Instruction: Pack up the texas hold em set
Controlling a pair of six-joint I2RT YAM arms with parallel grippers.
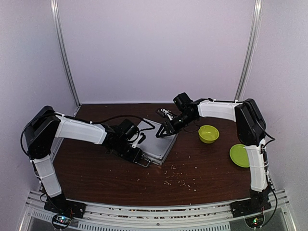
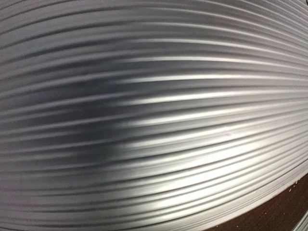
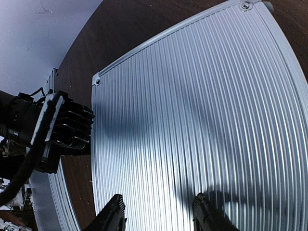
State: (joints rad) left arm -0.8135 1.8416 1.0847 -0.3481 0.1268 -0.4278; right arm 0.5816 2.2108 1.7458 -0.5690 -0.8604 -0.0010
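The silver ribbed case [image 1: 157, 141] of the texas hold em set lies at mid-table with its lid down, its metal handle [image 1: 144, 162] at the near edge. Chips, dice and card box are hidden. My left gripper [image 1: 136, 140] sits low against the case's left side; the left wrist view shows only ribbed aluminium [image 2: 154, 115] up close, not the fingers. My right gripper [image 1: 164, 132] hovers over the lid's right part. In the right wrist view its fingers [image 3: 117, 208] are spread apart above the lid [image 3: 192, 106], with nothing between them.
A lime-green bowl [image 1: 208, 133] stands right of the case, a flat lime-green plate [image 1: 239, 155] nearer the right arm's base. Small light bits [image 1: 166, 113] lie in front of the case. Crumbs [image 1: 178, 180] dot the brown table in front. The left arm's black wrist [image 3: 62, 130] is beside the lid.
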